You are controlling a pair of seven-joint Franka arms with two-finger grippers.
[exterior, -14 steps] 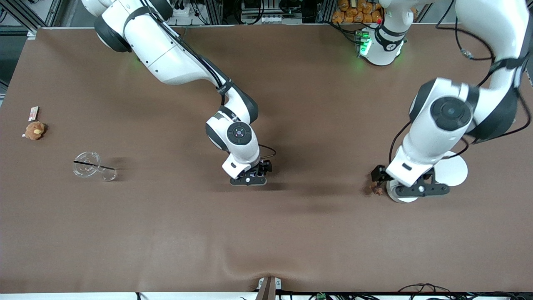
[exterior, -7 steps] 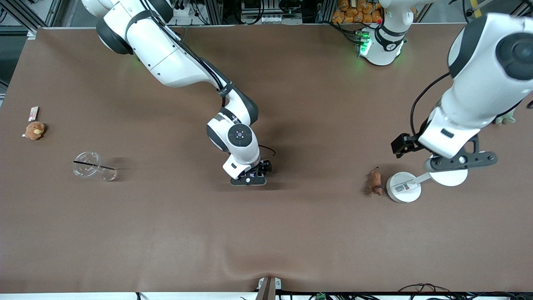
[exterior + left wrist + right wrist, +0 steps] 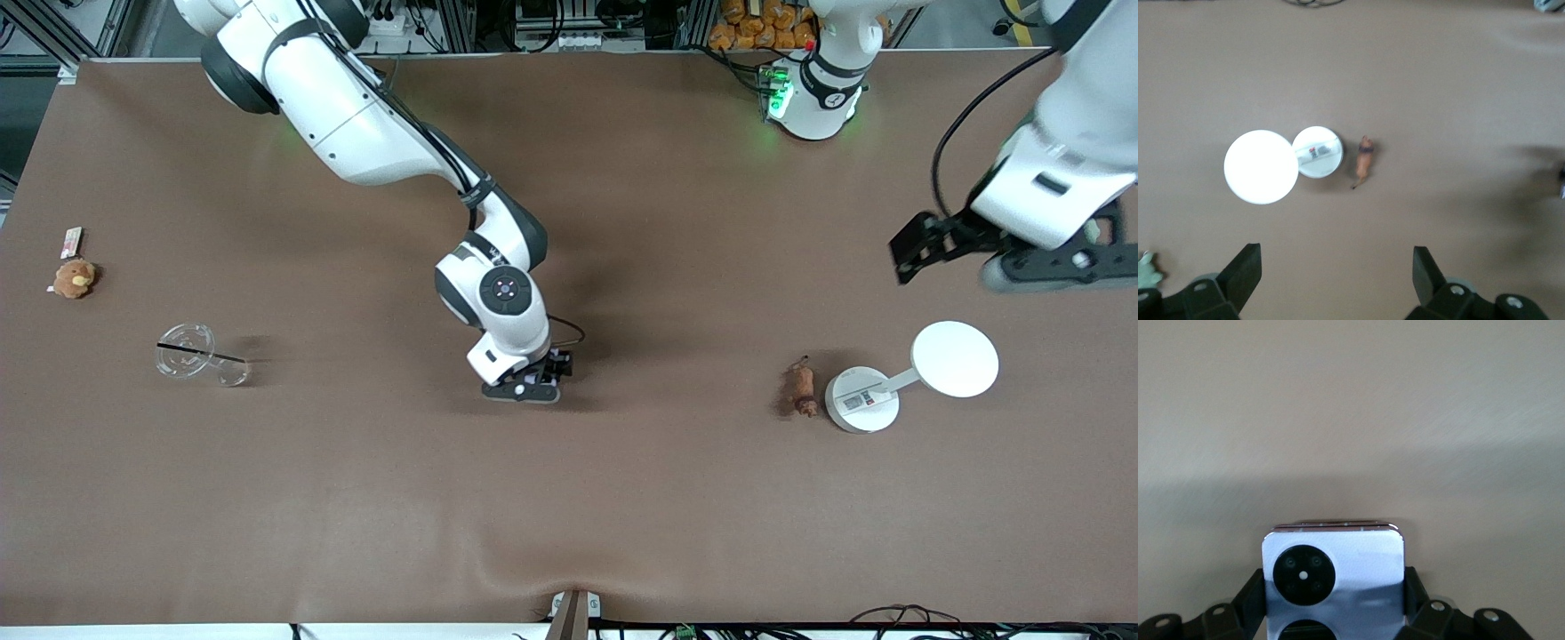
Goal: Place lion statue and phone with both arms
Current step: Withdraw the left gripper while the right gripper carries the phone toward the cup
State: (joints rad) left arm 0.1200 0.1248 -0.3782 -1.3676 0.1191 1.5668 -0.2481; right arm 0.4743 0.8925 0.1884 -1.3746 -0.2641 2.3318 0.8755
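Left pincer (image 3: 1049, 267) now lifted high over the left arm's end of the table (image 3: 622, 498), fingers spread wide and holding nothing, as the left wrist view shows with both fingertips (image 3: 1248, 263) well apart above bare cloth. Clear change from a second ago: then crouched low right at the lion statue (image 3: 805, 391) and hiding part of the white lamp (image 3: 862, 400); half a second ago already risen and drawn off toward its base; now well away. Lion statue left lying on the table just beside the lamp's round base, not touching it as far as can be told, in the same spot as half a second ago. Judged from that: lion placed, left arm's share finished, arm retreating. Right pincer (image 3: 524, 387) down low near the table's middle, clamped on the phone (image 3: 1333, 577), lavender back and a black camera circle plain in the right wrist view, jaws pressed on both side edges. Barely shifted over the last second, only a slight drift toward the right arm's end. Whether the phone still rests on the table cannot be told. Probably the lift and the carrying away still to come. Elsewhere unchanged: clear cup (image 3: 200, 356) on its side and small brown plush toy (image 3: 74, 278) near the right arm's end.
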